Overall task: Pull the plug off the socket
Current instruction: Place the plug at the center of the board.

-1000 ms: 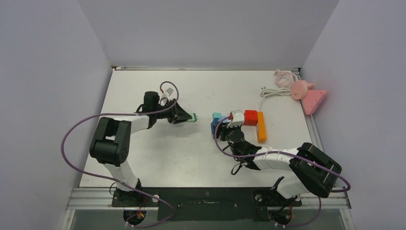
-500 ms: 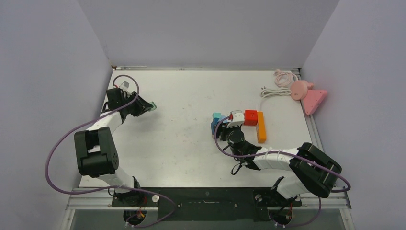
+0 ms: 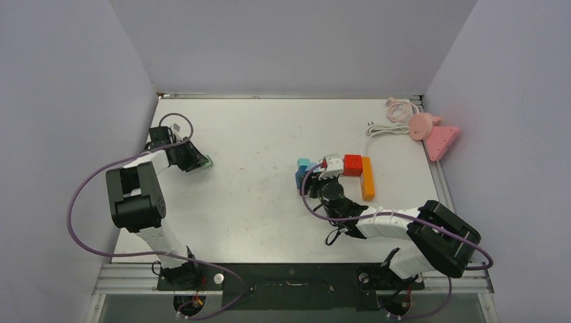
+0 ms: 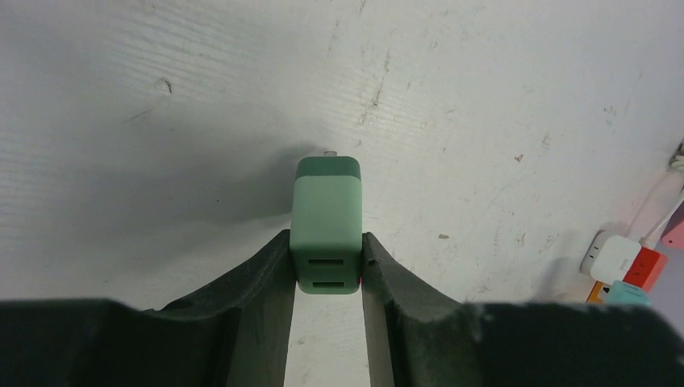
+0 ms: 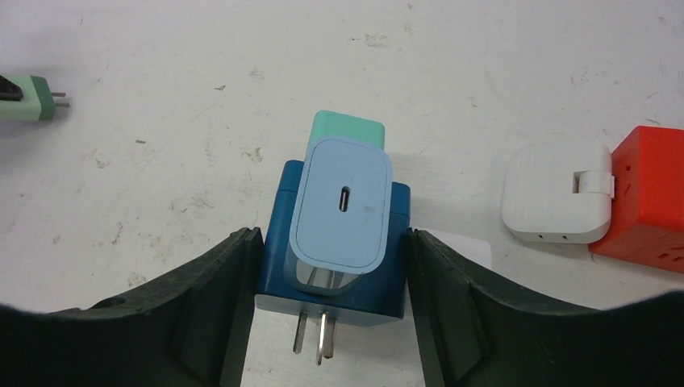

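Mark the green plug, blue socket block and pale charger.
green plug (image 4: 326, 218): left wrist view, its body.
blue socket block (image 5: 399, 258): right wrist view, right side.
pale charger (image 5: 339, 238): right wrist view, front face.

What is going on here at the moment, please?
The left end effector holds a green plug near the left edge of the table, far from the blue socket. The right end effector grips that socket, which has a light blue plug seated in it.
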Motion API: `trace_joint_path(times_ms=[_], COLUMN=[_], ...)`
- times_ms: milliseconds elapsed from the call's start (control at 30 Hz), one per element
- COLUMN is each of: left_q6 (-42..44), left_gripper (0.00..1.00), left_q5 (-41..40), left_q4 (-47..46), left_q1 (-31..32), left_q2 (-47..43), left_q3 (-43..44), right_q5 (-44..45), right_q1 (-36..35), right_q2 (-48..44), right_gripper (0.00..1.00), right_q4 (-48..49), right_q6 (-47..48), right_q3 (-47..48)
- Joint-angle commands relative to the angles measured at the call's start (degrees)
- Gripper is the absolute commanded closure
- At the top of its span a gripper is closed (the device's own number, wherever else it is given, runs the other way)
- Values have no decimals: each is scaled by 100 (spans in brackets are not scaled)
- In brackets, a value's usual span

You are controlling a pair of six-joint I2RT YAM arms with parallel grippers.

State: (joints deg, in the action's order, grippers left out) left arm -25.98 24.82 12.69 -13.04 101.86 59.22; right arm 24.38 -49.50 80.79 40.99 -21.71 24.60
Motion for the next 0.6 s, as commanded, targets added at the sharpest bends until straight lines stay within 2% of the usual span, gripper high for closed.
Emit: trace_joint_path(times_ms=[0,233,300,400,567], left_q6=[256,358,390,512,622], left_gripper=[66,27,19,12,8], left_q5=[-148,-393,-481,-937,-1289], left_q4=[297,501,555,659,483], left_q1=[-159,-172,-177,-166,22], left_q2=[221,113,28,-243,-1141], left_q3=[313,437,466,485,311], right_q5=[-154,-203,-242,-382,-1050], right_q1=[35,77,101,187,570], right_q2=[-168,-244,-268,-357,-600], right_gripper=[95,95,95,95,95], right_q4=[238,229,225,261,435], right_q6=[-77,-100,-113,-158,-385], right_q3=[155,130,116,62,-96])
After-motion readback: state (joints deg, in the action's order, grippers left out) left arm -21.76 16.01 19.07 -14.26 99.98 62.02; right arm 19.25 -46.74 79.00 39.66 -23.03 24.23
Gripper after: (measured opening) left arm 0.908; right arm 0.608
